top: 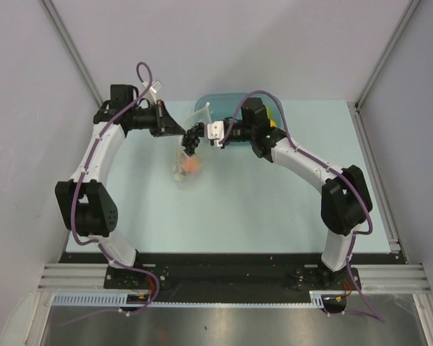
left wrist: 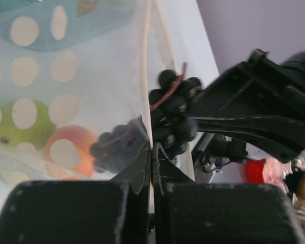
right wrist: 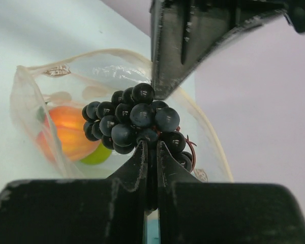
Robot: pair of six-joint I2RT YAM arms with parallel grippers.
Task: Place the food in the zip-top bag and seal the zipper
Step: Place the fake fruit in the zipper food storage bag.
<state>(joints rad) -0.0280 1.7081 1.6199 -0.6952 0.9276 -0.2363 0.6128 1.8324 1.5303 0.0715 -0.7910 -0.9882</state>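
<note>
Where light hits, black grape bunch [right wrist: 137, 122] shines.

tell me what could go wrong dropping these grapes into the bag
The right gripper pinches only the near edge of the grape bunch, so the bunch may slip and fall outside the zip-top bag. The left gripper holds just a thin bit of the zipper. The bunch hangs close to that rim and could snag it and tug it free.

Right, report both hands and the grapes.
Left hand shut on zip-top bag rim, mouth open. Right hand shut on grape bunch at the mouth. Peach already inside. Nothing in the way.
</note>
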